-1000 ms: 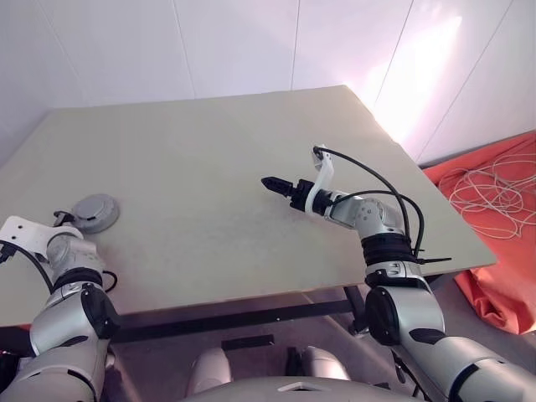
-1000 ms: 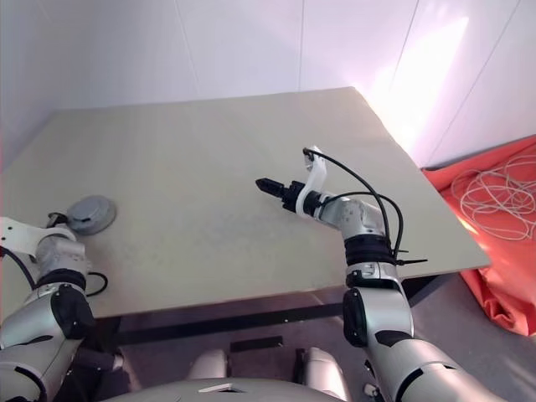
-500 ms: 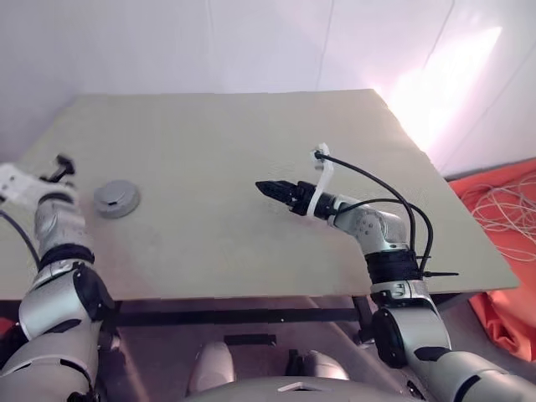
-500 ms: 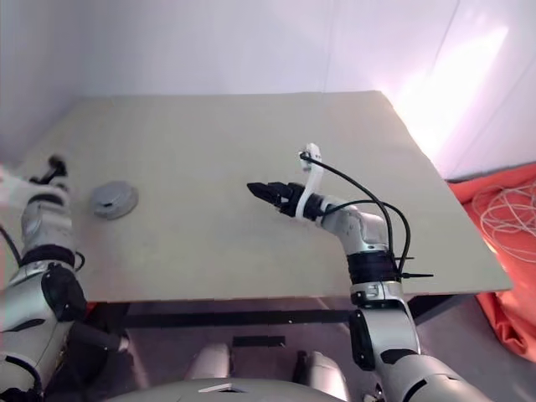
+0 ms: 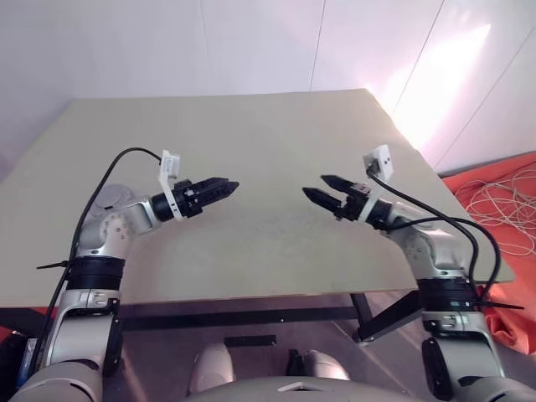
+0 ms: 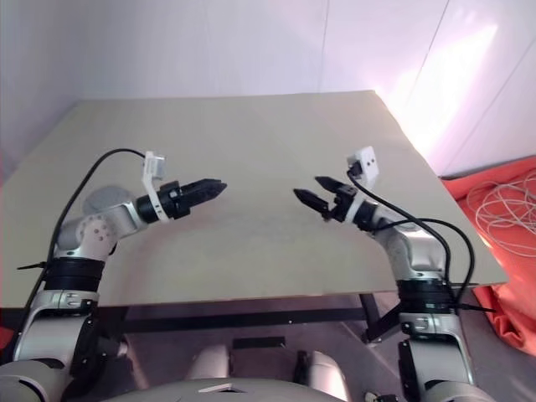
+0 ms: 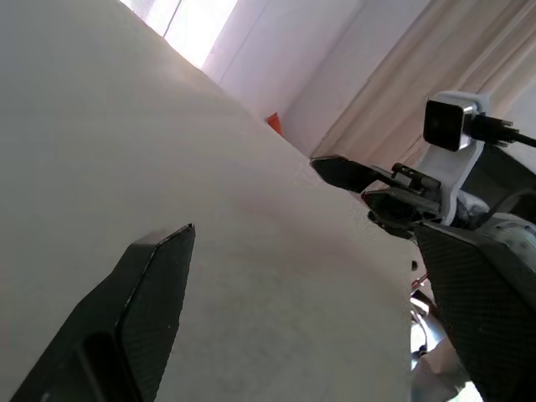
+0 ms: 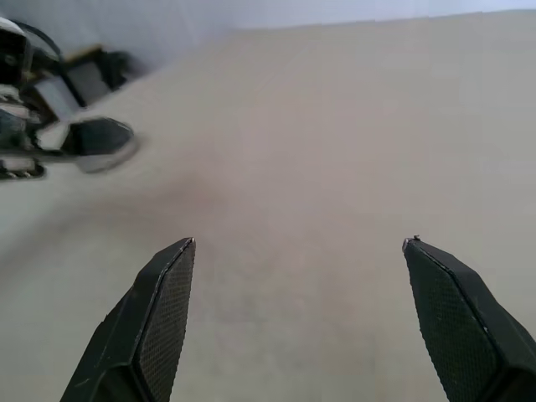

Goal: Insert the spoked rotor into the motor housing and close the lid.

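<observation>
My left gripper (image 5: 224, 186) hovers over the middle of the beige table (image 5: 268, 126), pointing right, open and empty. My right gripper (image 5: 316, 186) faces it from a short gap away, pointing left, also open with nothing between its fingers (image 8: 159, 318). In the left wrist view the right gripper's fingers (image 7: 343, 172) show across the bare tabletop. A low round grey piece (image 6: 99, 201) lies on the table behind my left forearm, mostly hidden. I cannot tell lid from motor housing on it. The spoked rotor is out of view.
The table's right edge runs just behind my right arm. Beyond it, on the floor, lie an orange cloth (image 5: 511, 188) and a tangle of white cord (image 5: 494, 180). A white wall stands behind the table's far edge.
The head camera has shifted. My left arm swung in from the table's left edge to the middle, now covering the grey piece. My right gripper drew back to the right and rolled.
</observation>
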`<action>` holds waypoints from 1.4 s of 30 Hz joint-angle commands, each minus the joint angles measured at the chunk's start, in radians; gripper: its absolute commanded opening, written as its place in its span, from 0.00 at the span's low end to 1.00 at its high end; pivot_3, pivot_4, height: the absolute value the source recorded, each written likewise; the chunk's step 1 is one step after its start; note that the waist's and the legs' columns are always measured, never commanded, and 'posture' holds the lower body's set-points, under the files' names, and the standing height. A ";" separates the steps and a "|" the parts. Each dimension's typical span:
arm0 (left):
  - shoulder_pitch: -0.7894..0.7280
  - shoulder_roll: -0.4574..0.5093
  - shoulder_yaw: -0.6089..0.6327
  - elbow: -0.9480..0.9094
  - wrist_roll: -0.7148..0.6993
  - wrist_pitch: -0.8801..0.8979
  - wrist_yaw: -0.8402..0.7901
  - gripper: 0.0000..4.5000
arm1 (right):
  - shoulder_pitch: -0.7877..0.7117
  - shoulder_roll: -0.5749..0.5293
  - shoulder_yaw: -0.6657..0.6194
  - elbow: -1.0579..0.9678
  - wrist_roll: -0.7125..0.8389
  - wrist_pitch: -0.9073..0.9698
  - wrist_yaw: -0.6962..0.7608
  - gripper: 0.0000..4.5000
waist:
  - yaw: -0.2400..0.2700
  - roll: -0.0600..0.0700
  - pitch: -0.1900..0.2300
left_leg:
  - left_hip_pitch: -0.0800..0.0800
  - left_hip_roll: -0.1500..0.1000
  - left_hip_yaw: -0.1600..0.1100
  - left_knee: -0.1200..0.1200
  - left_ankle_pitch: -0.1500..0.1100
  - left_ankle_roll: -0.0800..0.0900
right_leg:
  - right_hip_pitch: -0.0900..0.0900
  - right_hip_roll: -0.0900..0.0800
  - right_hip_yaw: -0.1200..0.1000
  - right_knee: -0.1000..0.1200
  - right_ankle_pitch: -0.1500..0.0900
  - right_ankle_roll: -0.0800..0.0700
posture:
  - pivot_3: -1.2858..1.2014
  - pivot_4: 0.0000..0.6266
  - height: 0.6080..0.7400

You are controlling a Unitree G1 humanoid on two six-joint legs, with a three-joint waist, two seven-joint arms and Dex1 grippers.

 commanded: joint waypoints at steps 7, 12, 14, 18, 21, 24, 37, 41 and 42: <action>-0.026 -0.183 -0.068 0.069 0.229 -0.351 0.093 1.00 | 0.138 -0.049 0.022 -0.188 -0.019 -0.090 0.042 1.00 | 0.006 0.001 0.000 | -0.006 -0.001 0.000 0.004 -0.004 0.011 | 0.000 -0.001 0.001 -0.010 0.005 0.008 | 0.52 0.00 1.00; -0.026 -0.189 -0.110 -0.049 0.177 -0.209 0.013 1.00 | 0.107 -0.030 0.016 -0.329 0.075 0.001 0.034 1.00 | 0.008 0.002 0.000 | -0.006 0.000 0.000 0.004 -0.003 0.014 | -0.001 -0.001 0.001 -0.008 0.007 0.003 | 0.52 0.00 1.00; -0.020 -0.170 -0.114 -0.097 0.148 -0.144 -0.020 1.00 | 0.089 -0.042 0.030 -0.300 0.028 -0.010 0.008 1.00 | 0.009 0.002 -0.001 | -0.005 0.000 0.001 0.004 -0.003 0.014 | 0.000 -0.001 0.001 -0.008 0.006 0.001 | 0.52 0.00 1.00; -0.011 -0.134 -0.097 -0.174 0.089 -0.042 -0.052 1.00 | 0.083 -0.050 0.053 -0.264 -0.020 -0.026 -0.007 1.00 | 0.009 0.003 -0.001 | -0.003 0.000 0.001 0.005 -0.003 0.013 | 0.002 -0.002 0.001 -0.008 0.004 0.001 | 0.52 0.00 1.00; -0.013 -0.104 -0.090 -0.215 0.060 0.013 -0.066 1.00 | 0.078 -0.059 0.068 -0.240 -0.051 -0.043 0.001 1.00 | 0.009 0.005 -0.001 | -0.003 0.000 0.001 0.005 -0.003 0.013 | 0.002 -0.001 0.001 -0.007 0.004 0.000 | 0.52 0.00 1.00; -0.010 -0.088 -0.087 -0.242 0.046 0.040 -0.063 1.00 | 0.073 -0.075 0.090 -0.208 -0.090 -0.070 0.013 1.00 | 0.008 0.006 -0.001 | -0.003 -0.001 0.001 0.005 -0.003 0.013 | 0.002 -0.001 0.002 -0.008 0.004 0.000 | 0.52 0.00 1.00; 0.023 -0.019 -0.086 -0.286 0.054 0.065 -0.053 1.00 | -0.029 -0.064 0.107 -0.016 -0.216 -0.217 -0.033 1.00 | 0.005 0.007 -0.001 | -0.004 0.000 0.001 0.006 -0.003 0.013 | 0.002 -0.001 0.002 -0.007 0.005 -0.001 | 0.52 0.00 1.00; 0.035 -0.032 -0.094 -0.282 0.060 0.056 -0.049 1.00 | -0.032 -0.056 0.102 -0.018 -0.217 -0.219 -0.037 1.00 | 0.004 0.007 -0.001 | -0.004 0.000 0.001 0.006 -0.003 0.014 | 0.002 -0.001 0.002 -0.007 0.007 -0.005 | 0.52 0.00 1.00; 0.035 -0.036 -0.097 -0.280 0.064 0.053 -0.049 1.00 | -0.031 -0.056 0.102 -0.019 -0.220 -0.221 -0.040 1.00 | 0.004 0.007 -0.001 | -0.004 0.000 0.001 0.007 -0.003 0.014 | 0.002 -0.001 0.002 -0.007 0.007 -0.005 | 0.52 0.00 1.00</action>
